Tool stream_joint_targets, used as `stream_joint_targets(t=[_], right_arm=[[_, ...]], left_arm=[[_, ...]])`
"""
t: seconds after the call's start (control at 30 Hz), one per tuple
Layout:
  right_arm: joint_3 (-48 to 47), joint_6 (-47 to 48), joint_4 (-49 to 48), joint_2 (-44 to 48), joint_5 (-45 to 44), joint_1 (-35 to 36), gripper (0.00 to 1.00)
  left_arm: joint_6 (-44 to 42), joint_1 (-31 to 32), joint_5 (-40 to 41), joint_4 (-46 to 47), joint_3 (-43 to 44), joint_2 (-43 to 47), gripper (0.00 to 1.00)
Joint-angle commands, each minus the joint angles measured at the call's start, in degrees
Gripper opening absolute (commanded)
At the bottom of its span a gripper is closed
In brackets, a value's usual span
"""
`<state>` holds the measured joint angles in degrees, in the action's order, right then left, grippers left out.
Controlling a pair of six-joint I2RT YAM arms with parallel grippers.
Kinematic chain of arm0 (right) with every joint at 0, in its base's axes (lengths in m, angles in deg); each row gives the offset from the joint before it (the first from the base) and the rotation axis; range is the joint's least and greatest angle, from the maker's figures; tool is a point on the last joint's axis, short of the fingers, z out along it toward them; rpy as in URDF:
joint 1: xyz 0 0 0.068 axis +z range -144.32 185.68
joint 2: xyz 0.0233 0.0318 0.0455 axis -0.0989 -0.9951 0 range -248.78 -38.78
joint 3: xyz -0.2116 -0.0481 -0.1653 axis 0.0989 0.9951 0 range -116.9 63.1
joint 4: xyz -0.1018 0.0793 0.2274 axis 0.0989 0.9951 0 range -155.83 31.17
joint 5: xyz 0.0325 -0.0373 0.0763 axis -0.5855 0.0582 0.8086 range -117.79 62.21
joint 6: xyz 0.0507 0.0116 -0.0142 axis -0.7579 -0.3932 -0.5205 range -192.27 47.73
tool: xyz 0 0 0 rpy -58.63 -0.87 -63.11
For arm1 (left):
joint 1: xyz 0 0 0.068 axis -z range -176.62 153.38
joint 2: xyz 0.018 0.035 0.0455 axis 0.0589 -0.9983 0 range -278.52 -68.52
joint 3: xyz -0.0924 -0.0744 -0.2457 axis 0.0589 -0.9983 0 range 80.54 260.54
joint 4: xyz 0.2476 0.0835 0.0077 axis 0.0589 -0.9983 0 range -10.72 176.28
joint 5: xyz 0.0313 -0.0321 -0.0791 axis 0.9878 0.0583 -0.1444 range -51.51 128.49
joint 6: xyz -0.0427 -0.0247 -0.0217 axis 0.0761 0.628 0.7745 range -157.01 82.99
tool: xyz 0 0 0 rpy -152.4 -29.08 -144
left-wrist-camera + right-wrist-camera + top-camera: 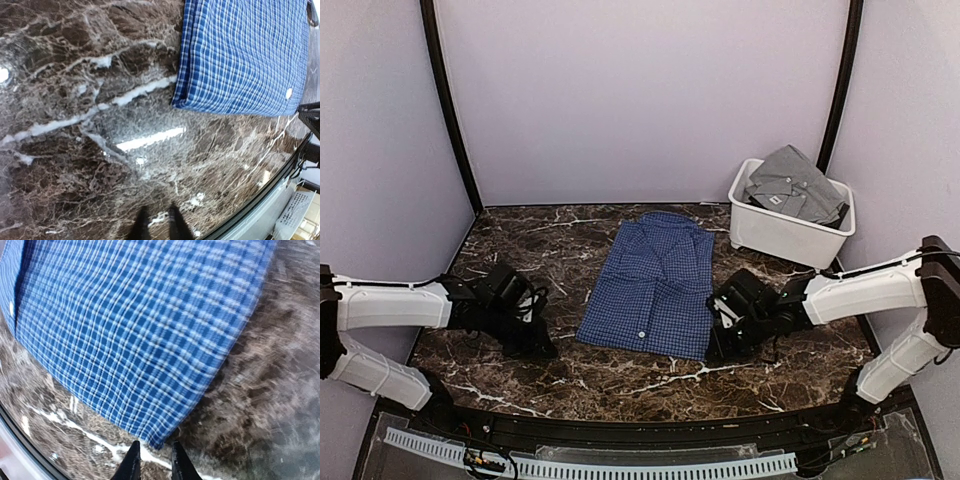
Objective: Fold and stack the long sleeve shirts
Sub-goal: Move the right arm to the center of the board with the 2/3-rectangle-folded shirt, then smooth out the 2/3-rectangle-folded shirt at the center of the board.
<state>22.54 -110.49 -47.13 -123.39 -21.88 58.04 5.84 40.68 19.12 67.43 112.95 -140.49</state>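
Note:
The navy-blue checked shirt (652,285) lies folded flat in the middle of the marble table, collar at the far end. It also shows in the left wrist view (245,55) and the right wrist view (130,325). The grey shirt (792,185) lies folded in the white bin (775,238). My left gripper (542,348) is low over bare marble left of the blue shirt, its jaws (158,224) a little apart and empty. My right gripper (718,350) is at the shirt's near right corner, its jaws (154,462) a little apart, the corner just ahead of the tips.
The white bin stands at the back right by the wall. Black frame posts (450,110) rise at both back corners. The table's front rail (620,430) runs along the near edge. Bare marble (520,240) lies left of the shirt.

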Motion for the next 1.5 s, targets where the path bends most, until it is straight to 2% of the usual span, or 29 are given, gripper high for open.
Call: stream_joint_targets(t=[0.0,0.07,0.2,0.37,0.57,0.77,0.9,1.27,1.47], right_arm=[[-4.10,-1.26,4.01,4.30,-1.52,0.14,0.27],[-6.72,-1.08,4.43,4.90,-1.95,0.11,0.28],[-10.42,-0.46,1.29,3.09,-1.73,-0.50,0.28],[-13.61,-0.73,-6.99,-2.83,2.76,-3.20,0.18],[-16.52,-2.06,-16.55,-10.54,7.88,-6.24,0.10],[-18.43,-3.87,-22.71,-17.85,10.86,-8.80,0.01],[-20.84,-3.95,-24.13,-21.55,11.89,-9.98,0.01],[-28.85,-4.76,-24.85,-31.69,13.17,-10.26,0.01],[-32.45,-4.61,-25.58,-34.73,13.74,-10.43,0.05]], left_arm=[[-0.83,0.07,3.64,-1.44,3.50,0.10,0.28],[-2.75,0.06,3.73,-0.25,6.21,-2.42,0.37],[-5.95,0.05,2.54,6.00,8.83,-7.34,0.48],[-8.21,0.00,0.96,8.51,11.70,-13.71,0.48],[-9.21,0.05,0.20,10.70,11.98,-18.47,0.40],[-7.80,0.05,-1.84,12.26,10.80,-19.63,0.13],[-7.34,0.13,-2.11,11.68,9.59,-18.39,0.04],[-5.84,0.14,-3.87,12.39,7.15,-16.40,0.00],[-5.70,0.14,-4.43,12.28,6.27,-15.64,0.00]])
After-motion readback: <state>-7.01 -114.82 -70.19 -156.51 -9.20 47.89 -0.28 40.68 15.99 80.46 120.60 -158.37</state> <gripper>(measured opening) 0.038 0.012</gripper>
